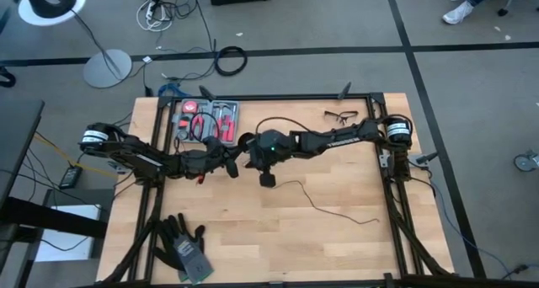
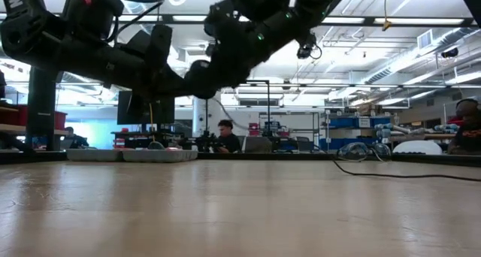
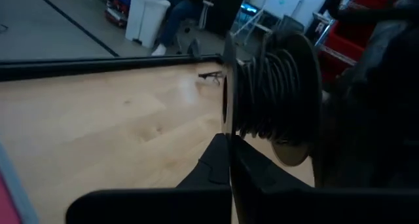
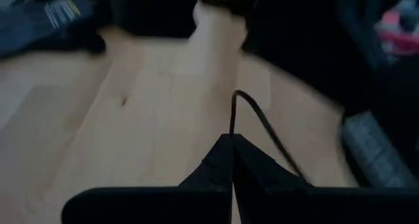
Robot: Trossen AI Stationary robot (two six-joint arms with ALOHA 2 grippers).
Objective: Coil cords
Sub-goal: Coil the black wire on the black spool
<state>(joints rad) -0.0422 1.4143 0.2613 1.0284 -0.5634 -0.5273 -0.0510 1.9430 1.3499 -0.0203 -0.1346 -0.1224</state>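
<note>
**Both grippers closed at the middle of the worktop**

The left gripper point(image 1: 234, 163) and the right gripper point(image 1: 249, 150) are held close together above the worktop point(image 1: 278, 237). The fingers point(image 3: 226, 160) of the left gripper are pressed together, and a spool point(image 3: 272, 96) wound with cord is seen just beyond them. The right fingers point(image 4: 230, 160) are closed on the thin cord point(image 4: 258, 122). The rest of the cord point(image 1: 333, 208) lies loose on the worktop, toward the right arm's side.

One cord point(image 1: 337, 210), two gloves point(image 1: 184, 246), one pair of glasses point(image 1: 340, 115)
</note>
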